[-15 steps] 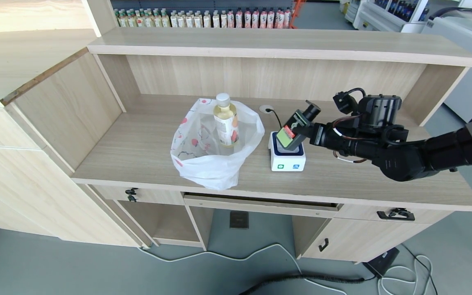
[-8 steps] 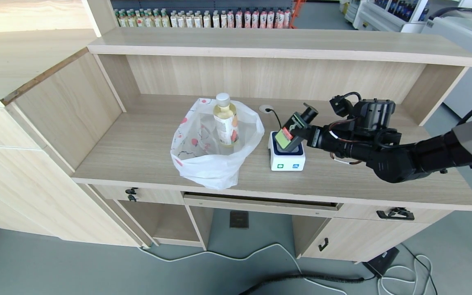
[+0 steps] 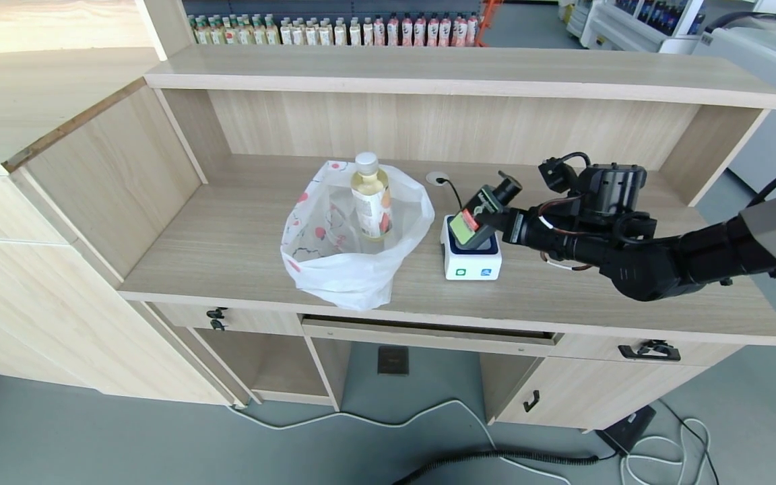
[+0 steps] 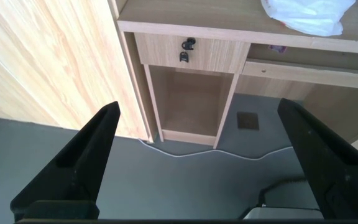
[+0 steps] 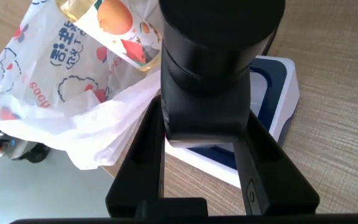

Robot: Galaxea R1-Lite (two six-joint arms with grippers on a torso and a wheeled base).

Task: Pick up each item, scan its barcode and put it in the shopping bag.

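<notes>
Dark bottle [image 3: 463,228], clamped in right gripper [image 3: 492,217], hangs tilted just above scanner [image 3: 472,267] near front edge of worktop [image 3: 226,249]: we judge scan step. Next, we reckon: carry to bag [image 3: 334,273] beside scanner, release inside.

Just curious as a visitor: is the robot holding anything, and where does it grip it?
The right gripper holds a small dark bottle by its middle, above the scanner. The left gripper holds nothing.
</notes>
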